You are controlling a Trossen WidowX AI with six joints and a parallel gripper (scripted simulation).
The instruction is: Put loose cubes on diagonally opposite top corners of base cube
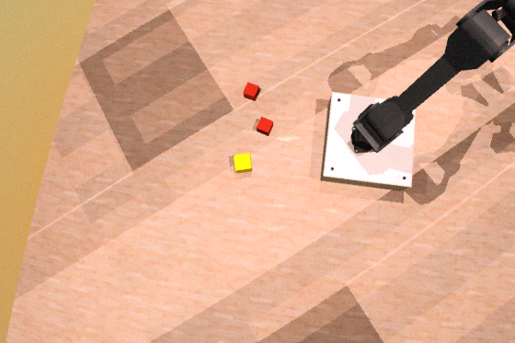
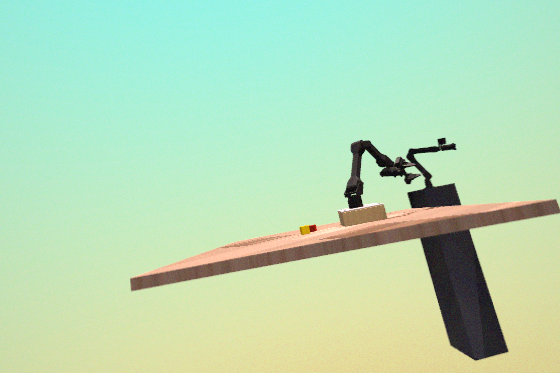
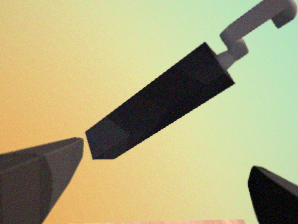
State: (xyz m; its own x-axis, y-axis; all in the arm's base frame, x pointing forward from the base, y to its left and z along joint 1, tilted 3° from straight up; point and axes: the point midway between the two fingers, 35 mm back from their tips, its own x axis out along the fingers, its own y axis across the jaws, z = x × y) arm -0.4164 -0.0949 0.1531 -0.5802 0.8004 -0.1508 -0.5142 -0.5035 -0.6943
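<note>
A yellow cube (image 1: pixel 243 163) (image 2: pixel 304 230) rests on the wooden table. Two red cubes, one nearer (image 1: pixel 265 126) and one farther (image 1: pixel 251 91) from the yellow one, lie apart from it and from each other, slightly turned. The exterior view shows red (image 2: pixel 313 228) right behind the yellow cube; the two red cubes cannot be told apart there. No cube is on another. My gripper (image 2: pixel 414 171) (image 3: pixel 164 160) is open and empty, raised above the table on the far side of the arm's mount from the cubes. It is outside or cut off in the top view.
The arm stands on a white-topped block (image 1: pixel 337 150) (image 2: pixel 364 215) right of the cubes. A dark pillar (image 2: pixel 460 273) (image 3: pixel 160 100) with a thin, bent mast (image 2: pixel 425 149) (image 3: pixel 255 20) stands beyond the gripper. Shadows cross the wooden table (image 1: pixel 193 242) (image 2: pixel 250 258).
</note>
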